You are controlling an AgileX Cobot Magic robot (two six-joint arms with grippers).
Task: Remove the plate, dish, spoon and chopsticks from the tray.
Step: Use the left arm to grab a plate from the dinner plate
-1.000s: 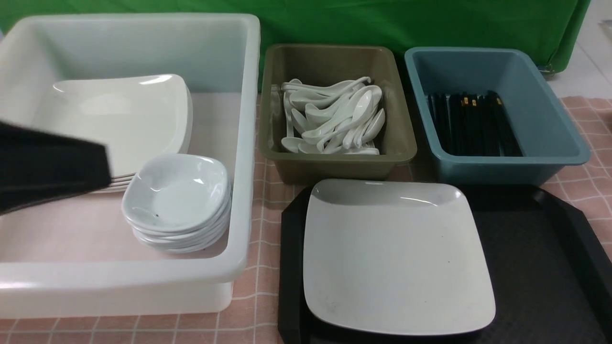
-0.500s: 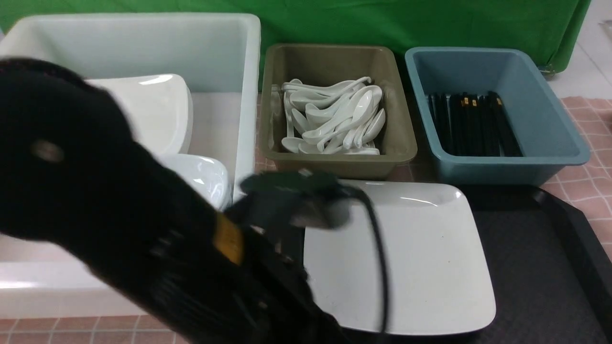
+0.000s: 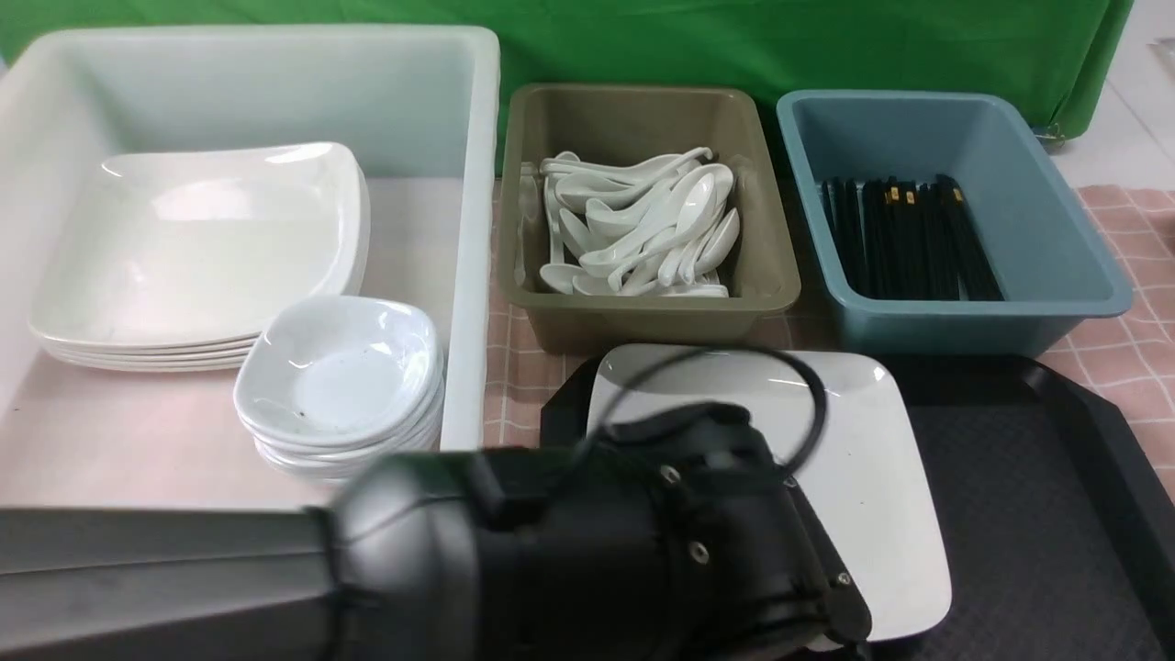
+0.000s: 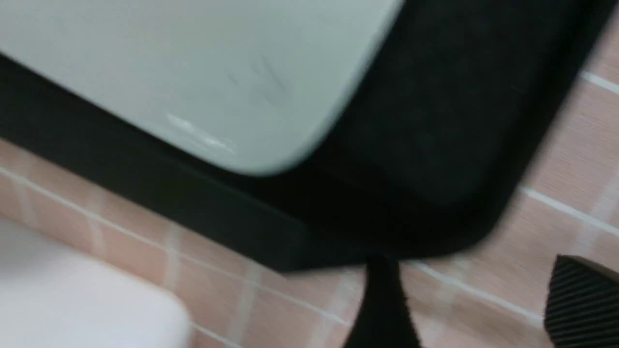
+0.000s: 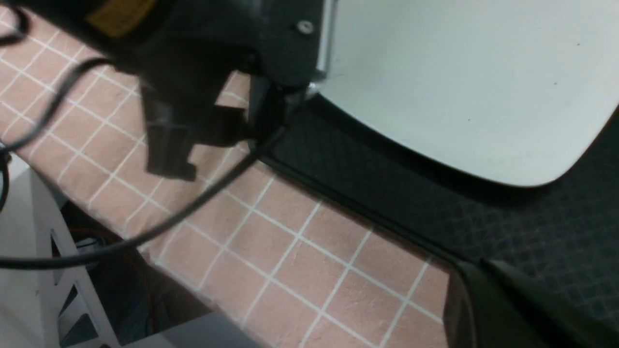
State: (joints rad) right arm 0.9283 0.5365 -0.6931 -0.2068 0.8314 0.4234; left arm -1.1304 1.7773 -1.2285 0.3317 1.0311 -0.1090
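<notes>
Black arm [image 3: 587,551] now fills the lower centre of the front view, where a second ago it was only a dark wedge at the left edge, over the white tub [image 3: 468,229]. It has swung across to the near left corner of the plate [image 3: 863,459]. The left end effector [image 4: 471,270] stands open and empty, its fingers over the table [image 4: 580,159] just off the tray [image 3: 1037,514] corner and clear of the plate. The right end effector [image 5: 483,295] is closed, with nothing seen in it. The plate lies flat on the tray's left half, the only item left there, so the last pick-up looks about to start, probably bound for the tub
</notes>
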